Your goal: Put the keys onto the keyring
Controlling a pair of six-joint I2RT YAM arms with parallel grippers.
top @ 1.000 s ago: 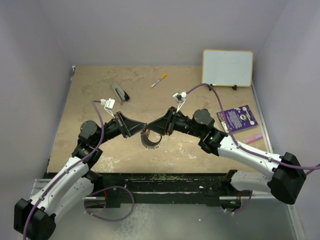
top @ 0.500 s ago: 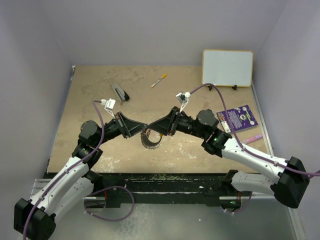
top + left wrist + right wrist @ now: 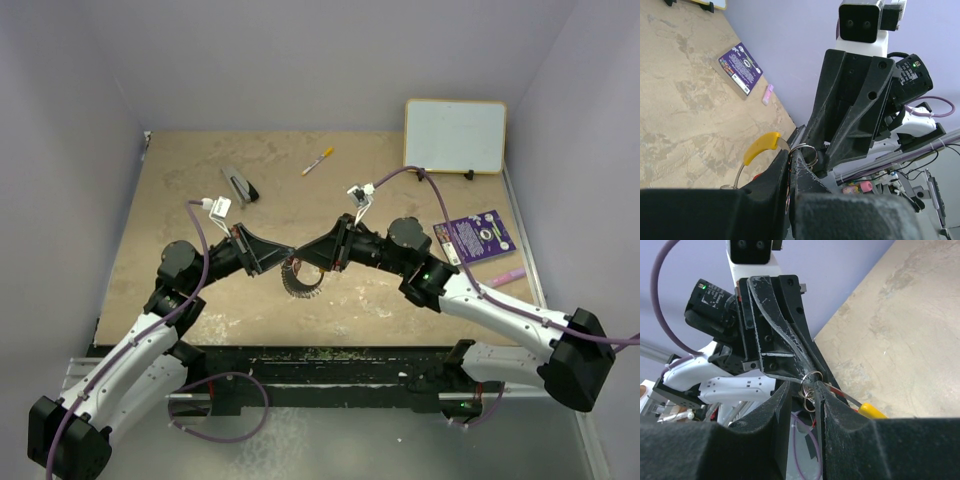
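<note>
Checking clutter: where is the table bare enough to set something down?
Bare: the far-left tabletop beside the stapler-like tool; the stretch between marker pen and whiteboard. Crowded: centre, where left gripper and right gripper meet at the keyring; right edge, purple card.

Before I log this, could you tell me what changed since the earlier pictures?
The right arm swayed slightly outward, then came back. Nothing was taken or released: left fingers and right fingers stay tip to tip, keyring hanging below them as before.
</note>
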